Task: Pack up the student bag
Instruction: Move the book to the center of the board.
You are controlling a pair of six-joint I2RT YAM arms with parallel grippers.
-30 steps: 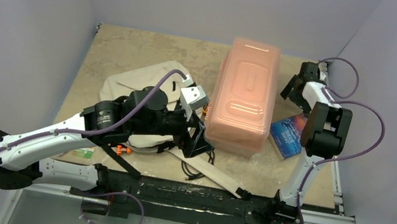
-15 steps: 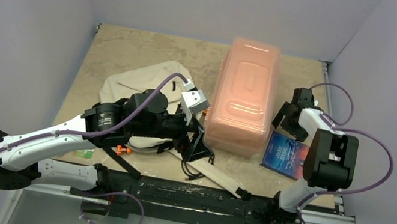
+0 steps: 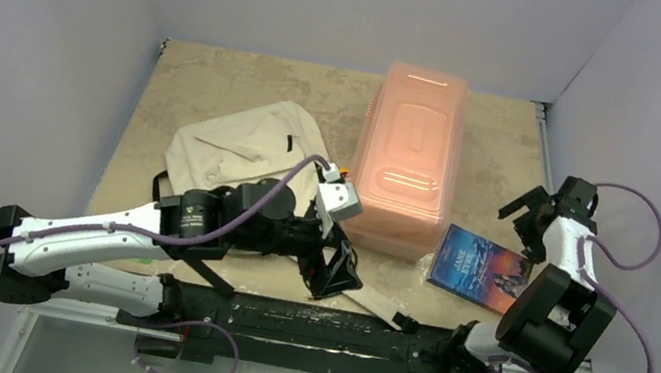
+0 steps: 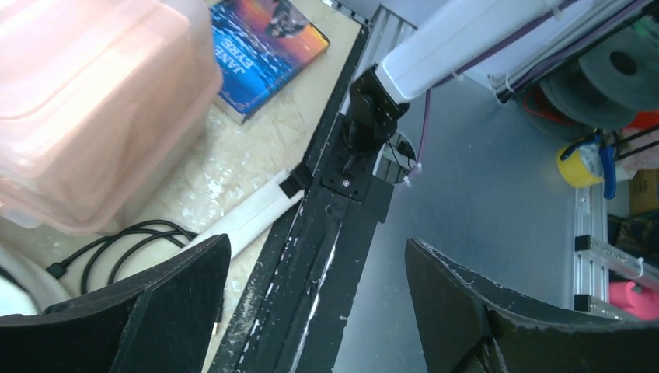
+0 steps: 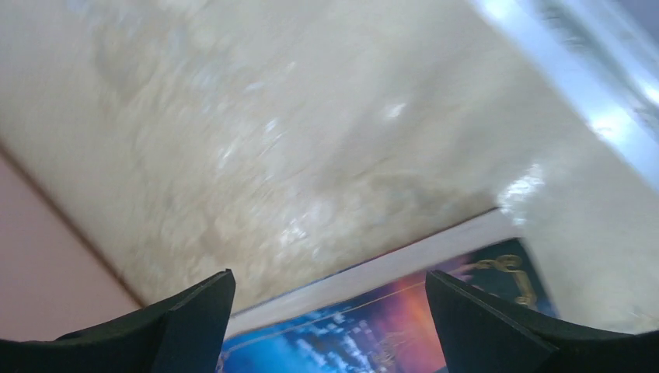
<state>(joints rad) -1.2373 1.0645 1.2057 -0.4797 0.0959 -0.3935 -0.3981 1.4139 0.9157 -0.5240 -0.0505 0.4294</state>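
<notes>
Arms drawn back, book left loose beside the box
Right end effector (image 3: 531, 223) has swung from the far side of the pink box (image 3: 408, 154) out to 3 o'clock, jaws spread and empty, and the book (image 3: 481, 264) now lies flat and skewed at 4 o'clock rather than tucked against the box; left end effector (image 3: 333, 266) has slid toward 6 o'clock, likewise released, off the student bag (image 3: 242, 143), which lies slumped at 9 to 10 o'clock with nothing seen going in. Packing looks barely begun, and the book seems the likely next pick. Bag is soft, creased, black-strapped cream fabric; box is rigid translucent plastic, round-cornered, with a moulded lid; book is a thin glossy paperback in blue and orange; worktop (image 3: 221, 87) is smooth, mottled, stone-patterned beige
</notes>
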